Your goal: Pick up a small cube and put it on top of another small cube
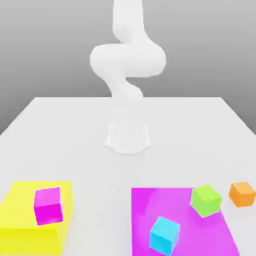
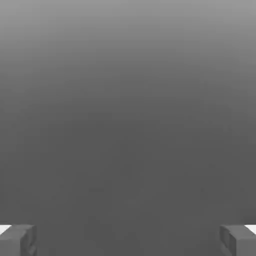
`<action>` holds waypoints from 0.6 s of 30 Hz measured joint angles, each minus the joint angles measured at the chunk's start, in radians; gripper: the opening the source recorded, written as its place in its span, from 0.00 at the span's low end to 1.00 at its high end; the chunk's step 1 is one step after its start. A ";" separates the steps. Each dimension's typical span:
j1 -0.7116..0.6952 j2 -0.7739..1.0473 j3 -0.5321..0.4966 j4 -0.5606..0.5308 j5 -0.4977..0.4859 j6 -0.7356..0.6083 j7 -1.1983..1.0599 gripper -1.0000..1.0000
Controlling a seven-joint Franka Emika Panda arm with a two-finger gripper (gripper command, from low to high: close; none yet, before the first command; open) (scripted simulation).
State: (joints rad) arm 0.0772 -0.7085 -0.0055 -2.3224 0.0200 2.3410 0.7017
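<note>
The small orange cube (image 1: 243,193) rests on the white table (image 1: 75,145) at the exterior view's right, just past the edge of a magenta mat (image 1: 180,240). On that mat sit a green cube (image 1: 205,200) and a cyan cube (image 1: 164,235). A magenta cube (image 1: 48,205) stands on a yellow block (image 1: 20,215) at the exterior view's left. The white arm (image 1: 127,60) rises from its base (image 1: 128,137) at the table's middle, far from the cubes. In the hand view my gripper (image 2: 128,240) is open, its fingertips (image 2: 17,240) wide apart with nothing between them against a grey backdrop.
The magenta mat and the yellow block lie along the near side of the table. The arm's round base stands between them, farther back. Bare white table surrounds the base on both sides.
</note>
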 joint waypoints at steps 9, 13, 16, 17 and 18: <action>0.253 0.334 0.019 -0.081 0.071 0.148 -0.356 0.50; 0.335 0.478 0.059 -0.117 0.091 0.212 -0.503 0.50; 0.388 0.587 0.097 -0.143 0.087 0.262 -0.600 0.50; 0.412 0.623 0.112 -0.153 0.080 0.279 -0.629 0.50; 0.437 0.659 0.125 -0.162 0.070 0.296 -0.655 0.50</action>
State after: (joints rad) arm 0.5144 -0.0496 0.1194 -2.4841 0.0902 2.6367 0.0469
